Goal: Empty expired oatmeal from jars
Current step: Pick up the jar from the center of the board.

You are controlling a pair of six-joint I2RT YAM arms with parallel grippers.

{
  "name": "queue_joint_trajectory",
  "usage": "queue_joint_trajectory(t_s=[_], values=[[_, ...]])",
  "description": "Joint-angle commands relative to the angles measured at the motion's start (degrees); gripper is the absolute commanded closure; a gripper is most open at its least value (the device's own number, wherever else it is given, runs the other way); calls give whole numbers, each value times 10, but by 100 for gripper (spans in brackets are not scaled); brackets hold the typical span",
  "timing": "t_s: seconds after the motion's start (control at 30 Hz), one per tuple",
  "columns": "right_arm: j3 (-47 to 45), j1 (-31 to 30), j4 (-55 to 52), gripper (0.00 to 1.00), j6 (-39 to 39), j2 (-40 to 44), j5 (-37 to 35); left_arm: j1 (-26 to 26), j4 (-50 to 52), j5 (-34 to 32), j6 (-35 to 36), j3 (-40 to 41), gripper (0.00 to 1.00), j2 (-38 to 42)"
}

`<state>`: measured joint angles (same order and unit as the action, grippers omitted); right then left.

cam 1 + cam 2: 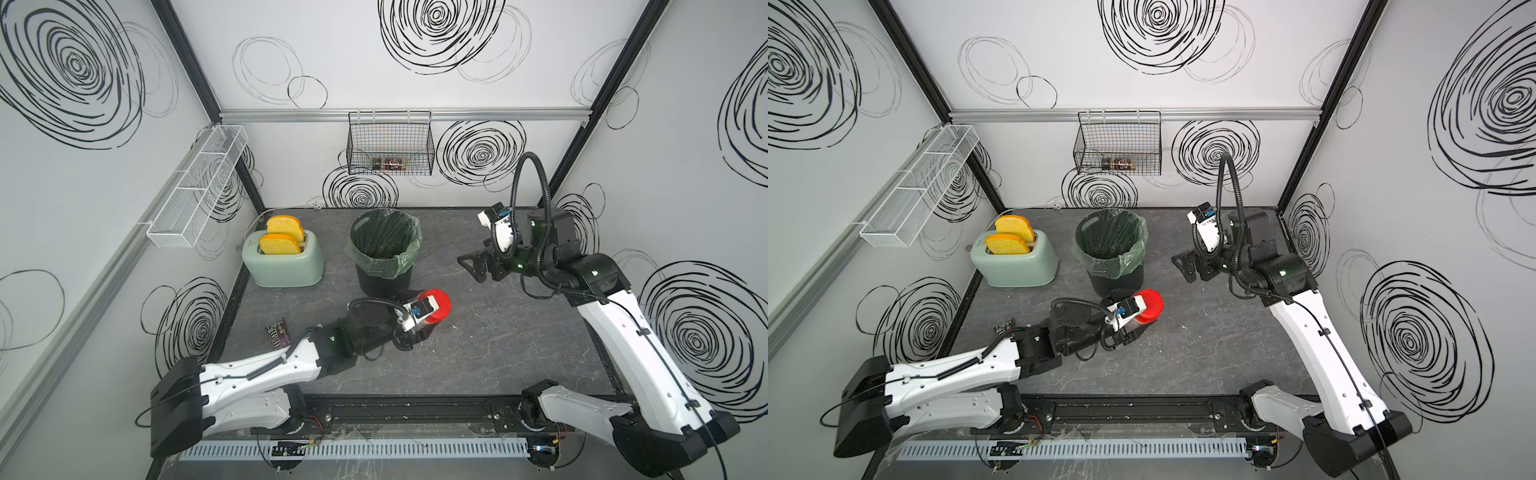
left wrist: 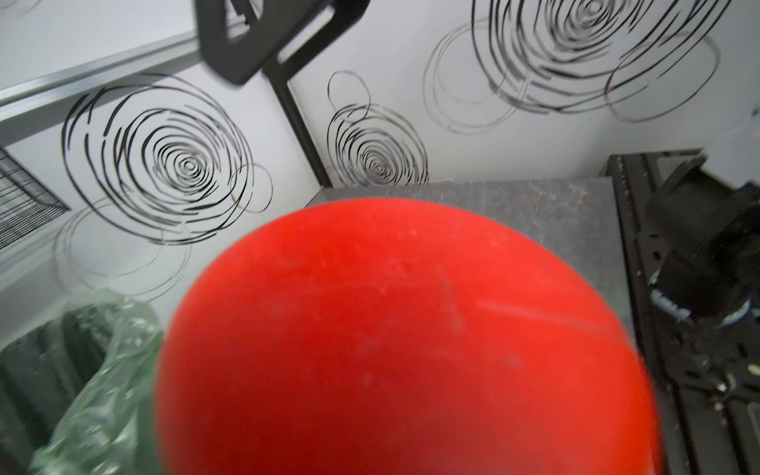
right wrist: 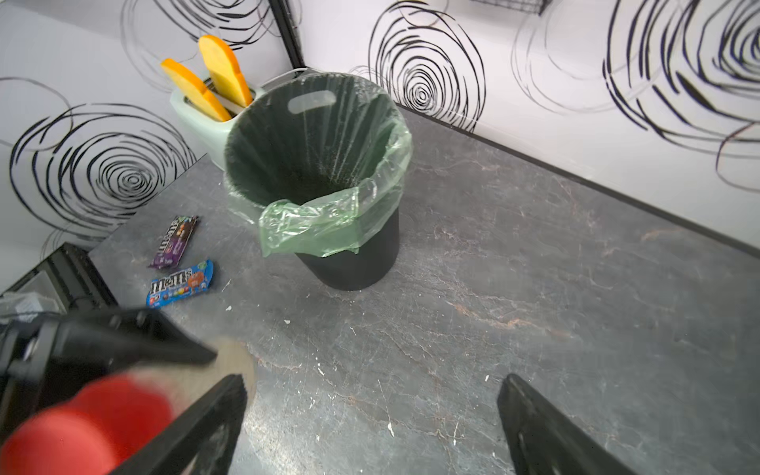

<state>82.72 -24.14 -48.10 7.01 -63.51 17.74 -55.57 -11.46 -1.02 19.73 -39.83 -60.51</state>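
Bench (image 1: pixel 498 353): dark grey, marbled, with pale flecks (image 3: pixel 320 370) scattered on it. Walls (image 1: pixel 374 62) are white with black scribbled swirls, joined by black frame posts (image 1: pixel 189 62).

A white mesh basket (image 1: pixel 195 195) hangs on the left wall. A black wire basket (image 1: pixel 390 145) on the back wall holds small bottles (image 1: pixel 388 164).

At the rear left, a mint toaster (image 1: pixel 286 266) carries two yellow toast slices (image 1: pixel 280 243). Just beside it is a black bin (image 1: pixel 382 282) with a green liner (image 3: pixel 329 226). Two candy packs (image 3: pixel 174 240) lie at the left edge.

The jar (image 1: pixel 438 305) is just in front of the bin, with its red lid (image 2: pixel 403 341) on. The left claw (image 1: pixel 428 326) is clenched on it. Oatmeal (image 3: pixel 232 362) shows as a blurred tan mass through the wall.

The right claw (image 1: pixel 473 266) is spread wide and grasps nothing. It hangs over the bench right of the bin, well apart from the jar.
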Motion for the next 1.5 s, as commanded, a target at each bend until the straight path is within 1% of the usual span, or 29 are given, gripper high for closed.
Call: queue_joint_trajectory(t_s=[0.0, 0.07, 0.1, 0.13, 0.17, 0.2, 0.27, 0.3, 0.37, 0.43, 0.47, 0.63, 0.7, 0.73, 0.77, 0.8, 0.83, 0.87, 0.93, 0.97, 1.03, 1.07, 1.1, 1.13, 1.17, 1.2, 1.3, 1.37, 1.47], values=[[3, -13, -19, 2, 108, 20, 29, 62, 82, 61, 64, -24, 41, 48], [37, -25, -52, 2, 105, -10, 30, 82, 79, 24, 90, -18, 41, 69], [67, -34, -72, 2, 75, -39, 18, 87, 65, 4, 101, -12, 41, 78], [91, -39, -82, 2, 22, -65, 1, 90, 33, -31, 112, 3, 42, 88], [113, -44, -81, 2, -59, -88, -29, 90, -2, -57, 125, 18, 46, 98], [133, -44, -87, 2, -129, -106, -39, 90, -30, -78, 141, 31, 48, 105], [170, -57, -118, 2, -265, -144, -2, 88, -86, -118, 184, 59, 48, 113], [181, -68, -129, 2, -321, -158, 0, 88, -111, -134, 205, 74, 47, 113], [189, -130, -123, 2, -444, -171, -21, 83, -168, -159, 260, 104, 46, 114], [158, -204, -62, 2, -531, -149, -78, 81, -234, -192, 290, 123, 47, 109], [133, -225, -22, 2, -585, -131, -92, 83, -263, -201, 304, 133, 47, 105], [-3, -235, 127, 2, -857, -45, -127, 86, -357, -245, 351, 145, 47, 65], [-62, -242, 201, 2, -932, -16, -131, 87, -375, -242, 351, 146, 46, 59], [-80, -243, 244, 2, -930, -10, -123, 90, -357, -223, 343, 140, 46, 60], [-69, -241, 253, 2, -896, -20, -113, 91, -329, -200, 327, 130, 46, 65], [-37, -237, 212, 2, -867, -38, -113, 95, -294, -171, 303, 118, 46, 72], [3, -233, 167, 2, -810, -62, -114, 100, -250, -131, 276, 102, 47, 82], [45, -229, 130, 2, -729, -86, -114, 106, -203, -94, 251, 85, 47, 91], [120, -208, 34, 2, -615, -124, -134, 118, -120, -25, 221, 55, 47, 107], [145, -189, 20, 2, -536, -135, -116, 130, -79, 21, 204, 39, 47, 117], [178, -154, -15, 2, -452, -141, -117, 162, 0, 109, 168, 10, 47, 132], [180, -132, -8, 2, -369, -136, -84, 180, 31, 149, 149, -2, 47, 139], [185, -120, -15, 2, -340, -134, -90, 193, 53, 178, 136, -11, 47, 144], [182, -103, -18, 2, -285, -132, -75, 207, 77, 208, 126, -22, 47, 147], [183, -86, -24, 2, -212, -133, -39, 216, 106, 232, 117, -32, 47, 149], [184, -82, -31, 2, -177, -135, -43, 228, 125, 255, 113, -41, 47, 149], [178, -86, -47, 2, -40, -140, -28, 256, 192, 317, 102, -74, 46, 139], [163, -114, -47, 2, 49, -131, -16, 276, 229, 359, 99, -96, 47, 126], [137, -148, -36, 2, 129, -112, -27, 302, 278, 417, 101, -125, 47, 103]])
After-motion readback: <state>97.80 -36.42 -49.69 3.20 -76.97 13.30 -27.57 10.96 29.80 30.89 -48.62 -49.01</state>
